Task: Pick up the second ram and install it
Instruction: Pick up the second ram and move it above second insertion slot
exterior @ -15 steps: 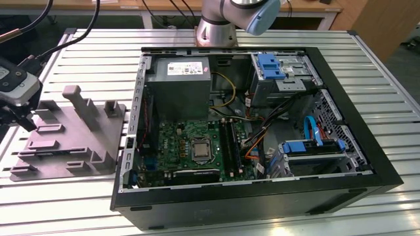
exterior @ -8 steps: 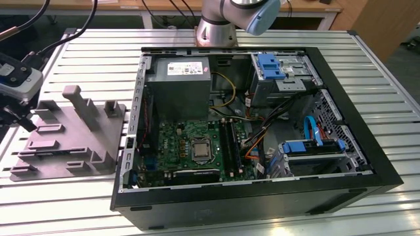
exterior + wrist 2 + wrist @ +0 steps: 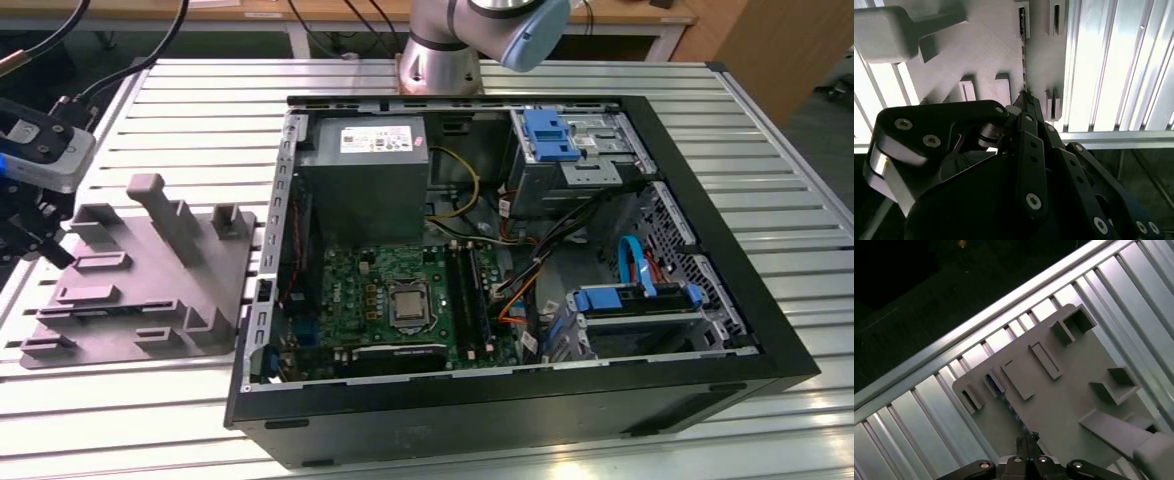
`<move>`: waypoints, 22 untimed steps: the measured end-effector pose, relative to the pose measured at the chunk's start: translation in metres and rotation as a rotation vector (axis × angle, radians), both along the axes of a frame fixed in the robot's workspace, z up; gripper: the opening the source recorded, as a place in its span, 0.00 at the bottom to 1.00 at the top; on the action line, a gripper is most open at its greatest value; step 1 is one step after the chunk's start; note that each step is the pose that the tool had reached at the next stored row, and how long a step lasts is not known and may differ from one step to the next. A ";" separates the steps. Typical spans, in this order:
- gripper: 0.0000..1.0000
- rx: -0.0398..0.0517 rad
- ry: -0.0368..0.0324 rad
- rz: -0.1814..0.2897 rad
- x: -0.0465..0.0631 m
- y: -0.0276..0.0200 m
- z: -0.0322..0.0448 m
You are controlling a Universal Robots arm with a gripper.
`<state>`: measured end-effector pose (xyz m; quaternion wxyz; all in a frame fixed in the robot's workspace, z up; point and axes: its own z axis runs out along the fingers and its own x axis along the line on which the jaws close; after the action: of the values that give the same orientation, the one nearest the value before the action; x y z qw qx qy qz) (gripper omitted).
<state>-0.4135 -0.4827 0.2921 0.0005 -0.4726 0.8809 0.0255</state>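
— Second ram [image 3: 1023,55]: which way does it lie from your tool?

— Below the tool. In the second wrist view I see the second ram edge-on, a thin dark strip standing on its long edge in the grey tray [image 3: 984,45]. That strip runs in beneath the tips of my gripper [image 3: 1027,100]. The first wrist view agrees: the board's edge [image 3: 1011,410] leads from a small slotted peg near the tray's rim back beneath the gripper [image 3: 1026,439].

— And its long axis?

— It follows the line of slotted pegs across the tray, level with the table [image 3: 801,180]. It also lines up with the seam between my jaws.

— What are the jaws doing?

— They are drawn in close. I judge them shut on nothing, above the board's upper edge at its near end. The board has not left its pegs.

— The arm's pose?

— In the exterior view the gripper [image 3: 30,235] hangs over the tray's outer side at the exterior view's left, pointing down. It is well apart from the open computer case [image 3: 747,330], which lies toward the exterior view's right with the motherboard [image 3: 387,300] on its floor.
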 end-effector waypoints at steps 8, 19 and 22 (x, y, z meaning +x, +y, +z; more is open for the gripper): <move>0.10 -0.0001 0.0000 0.146 0.000 0.0000 -0.0010; 0.10 0.0000 0.0001 0.346 0.000 0.0000 -0.0025; 0.10 0.0001 -0.0001 0.401 0.000 0.0000 -0.0032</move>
<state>-0.4135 -0.4827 0.2889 -0.0045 -0.6385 0.7692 0.0251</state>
